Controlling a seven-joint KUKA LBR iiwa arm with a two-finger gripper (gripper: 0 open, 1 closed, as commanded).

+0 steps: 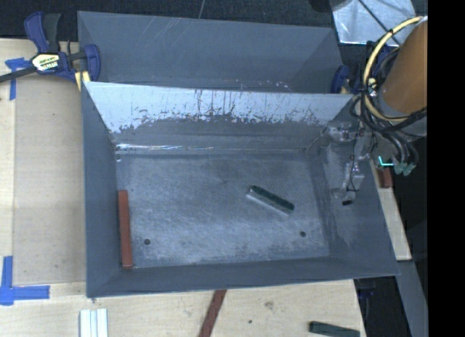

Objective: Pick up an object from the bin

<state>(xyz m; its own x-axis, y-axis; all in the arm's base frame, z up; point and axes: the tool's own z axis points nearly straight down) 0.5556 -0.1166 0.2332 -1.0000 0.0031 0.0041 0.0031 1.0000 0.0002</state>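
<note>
A small dark grey-green bar [270, 199] lies flat on the bin floor, right of the middle, slanting down to the right. A long reddish-brown stick [125, 228] lies along the foot of the left wall. My gripper [349, 196] hangs over the bin's right slope, a short way right of the dark bar and apart from it. Nothing shows in the gripper.
The arm, with its orange cover and looped cables, comes in over the bin's right rim. The bin's sloping walls rise on all sides of the flat floor.
</note>
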